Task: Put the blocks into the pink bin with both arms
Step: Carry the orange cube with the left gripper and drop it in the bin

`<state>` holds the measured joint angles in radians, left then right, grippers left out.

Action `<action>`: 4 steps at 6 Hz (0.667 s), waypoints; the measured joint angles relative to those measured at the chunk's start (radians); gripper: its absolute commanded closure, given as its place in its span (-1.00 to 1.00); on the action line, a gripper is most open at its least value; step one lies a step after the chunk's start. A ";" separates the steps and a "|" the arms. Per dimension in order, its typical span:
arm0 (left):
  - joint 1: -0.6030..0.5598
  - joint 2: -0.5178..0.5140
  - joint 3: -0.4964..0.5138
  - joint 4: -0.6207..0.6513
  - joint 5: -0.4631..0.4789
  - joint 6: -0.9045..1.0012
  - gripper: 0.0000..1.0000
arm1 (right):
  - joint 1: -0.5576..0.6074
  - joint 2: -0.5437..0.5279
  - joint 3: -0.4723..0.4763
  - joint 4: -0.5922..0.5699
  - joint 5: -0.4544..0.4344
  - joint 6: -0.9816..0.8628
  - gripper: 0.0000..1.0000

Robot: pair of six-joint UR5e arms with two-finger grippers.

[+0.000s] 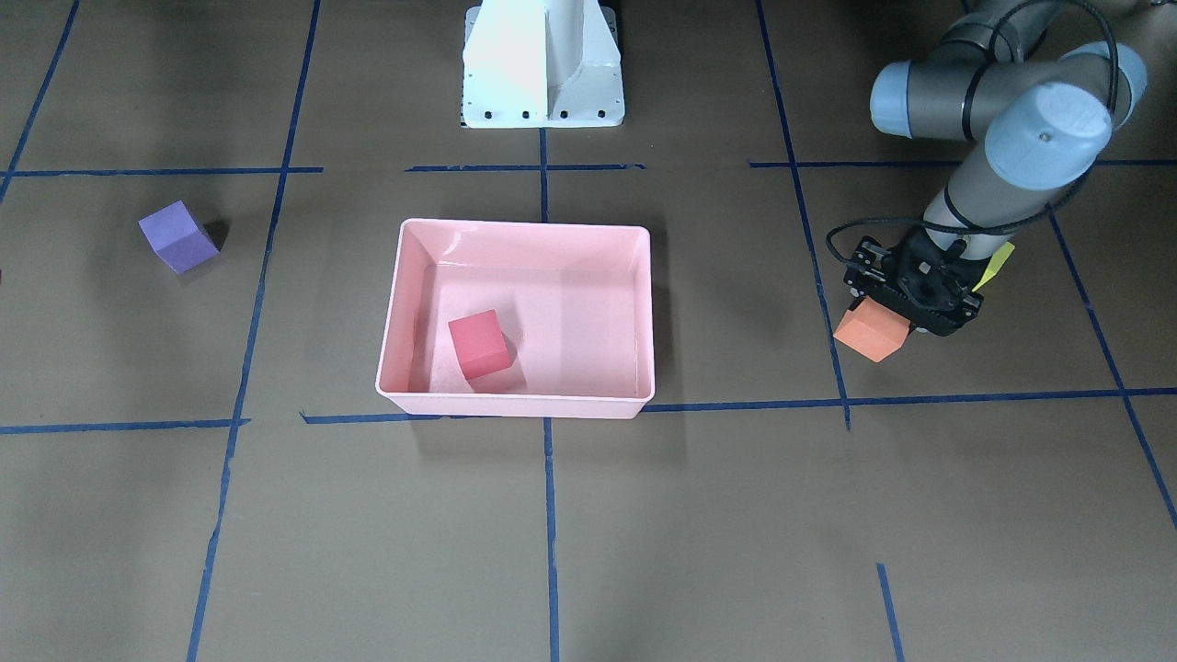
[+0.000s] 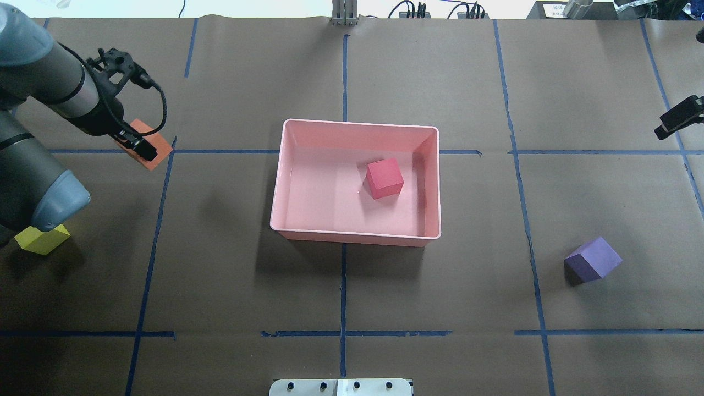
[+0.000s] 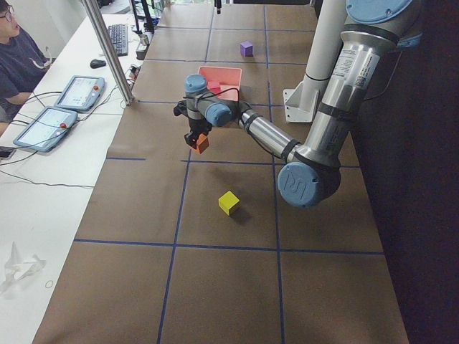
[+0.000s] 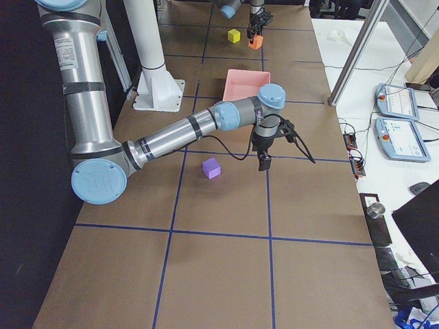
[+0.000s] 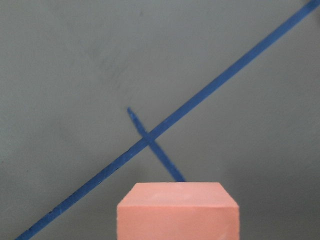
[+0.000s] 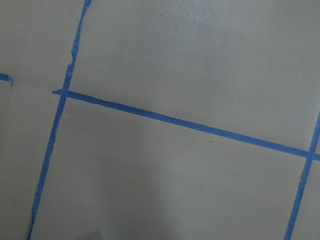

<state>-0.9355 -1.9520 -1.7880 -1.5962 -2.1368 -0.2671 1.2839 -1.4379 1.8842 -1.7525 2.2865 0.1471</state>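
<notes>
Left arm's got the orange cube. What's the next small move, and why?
Probably swing the left gripper sideways toward the pink bin, keeping its height. It is shut on the orange block, which hangs clear of the table and well outside the bin; only the red block lies inside.

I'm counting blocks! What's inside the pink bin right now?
Just one red-pink block, sitting on the floor of the pink bin. The rest of its floor shows bare. Only the spot under that block is covered.
</notes>
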 measured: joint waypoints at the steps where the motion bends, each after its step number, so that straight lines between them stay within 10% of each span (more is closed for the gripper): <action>1: 0.012 -0.091 -0.022 0.090 0.001 -0.123 -0.39 | 0.000 -0.011 0.002 0.006 -0.001 0.003 -1.00; 3: 0.111 -0.261 -0.017 0.167 0.008 -0.463 -0.45 | -0.004 -0.028 0.006 0.043 0.001 0.013 -1.00; 4: 0.177 -0.344 0.012 0.174 0.039 -0.621 -0.99 | -0.011 -0.029 0.015 0.058 0.006 0.036 -1.00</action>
<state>-0.7586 -2.2961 -1.7761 -1.4221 -2.0982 -0.8879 1.2726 -1.4674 1.8995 -1.6944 2.2921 0.1826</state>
